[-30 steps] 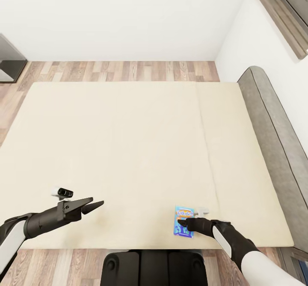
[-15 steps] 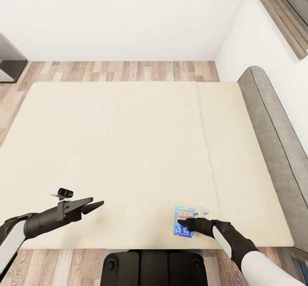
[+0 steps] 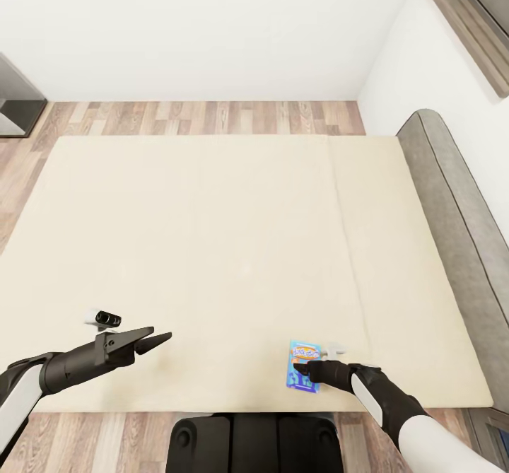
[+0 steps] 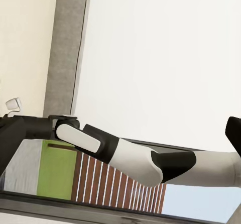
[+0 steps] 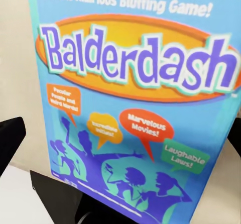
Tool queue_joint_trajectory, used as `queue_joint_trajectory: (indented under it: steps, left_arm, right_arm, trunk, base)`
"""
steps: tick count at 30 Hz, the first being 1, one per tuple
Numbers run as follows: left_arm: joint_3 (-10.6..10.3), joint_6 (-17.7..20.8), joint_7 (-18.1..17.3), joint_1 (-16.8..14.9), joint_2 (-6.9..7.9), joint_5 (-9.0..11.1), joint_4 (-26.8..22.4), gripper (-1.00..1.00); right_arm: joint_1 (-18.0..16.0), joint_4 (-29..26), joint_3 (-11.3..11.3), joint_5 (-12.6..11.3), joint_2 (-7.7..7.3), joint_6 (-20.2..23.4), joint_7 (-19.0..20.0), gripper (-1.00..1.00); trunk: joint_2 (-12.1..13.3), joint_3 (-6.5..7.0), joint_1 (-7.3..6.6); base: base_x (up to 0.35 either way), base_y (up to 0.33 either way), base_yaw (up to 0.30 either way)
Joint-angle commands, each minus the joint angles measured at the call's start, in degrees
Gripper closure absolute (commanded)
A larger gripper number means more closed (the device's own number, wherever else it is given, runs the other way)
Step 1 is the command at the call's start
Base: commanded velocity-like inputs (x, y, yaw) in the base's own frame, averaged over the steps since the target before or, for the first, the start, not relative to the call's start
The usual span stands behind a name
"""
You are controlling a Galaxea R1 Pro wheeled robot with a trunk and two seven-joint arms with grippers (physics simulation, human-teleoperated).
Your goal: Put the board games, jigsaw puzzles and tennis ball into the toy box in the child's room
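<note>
Small blue board game (image 3: 304, 367) is held by the right gripper (image 3: 301, 369) above the bed (image 3: 212, 247).

The game is held up over the mattress's front edge; the right jaws are seen spread apart at its sides, gripping it. The left gripper (image 3: 161, 337) is held above the mattress, jaws slightly apart, holding nothing.

Board game (image 3: 304, 365) in the right gripper (image 3: 300, 370): glossy printed card lid. Mattress (image 3: 212, 247) was matt beige cloth, smooth. Headboard (image 3: 452, 218) beyond looked grey fabric (slightly rough). Floor (image 3: 212, 116) showed wood planks; gripper fingers matt black plastic.
</note>
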Motion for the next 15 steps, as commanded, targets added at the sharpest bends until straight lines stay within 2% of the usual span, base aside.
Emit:
queue_joint_trajectory:
  steps: [1,15]
  left_arm:
    - [0.00,0.26,-0.12,-0.02,0.01,0.04,0.00,-1.00]
    - [0.00,0.26,-0.13,-0.02,0.01,0.04,-0.01,-1.00]
  right_arm:
    - [-0.01,-0.09,0.31,-0.44,-0.04,0.32,-0.05,-1.00]
    - [-0.04,-0.09,0.36,-0.41,-0.06,0.31,-0.05,-1.00]
  trunk:
    - [-0.09,-0.06,0.03]
    - [-0.09,-0.06,0.03]
  base:
    - [0.000,0.073,0.000]
    - [0.000,0.011,0.000]
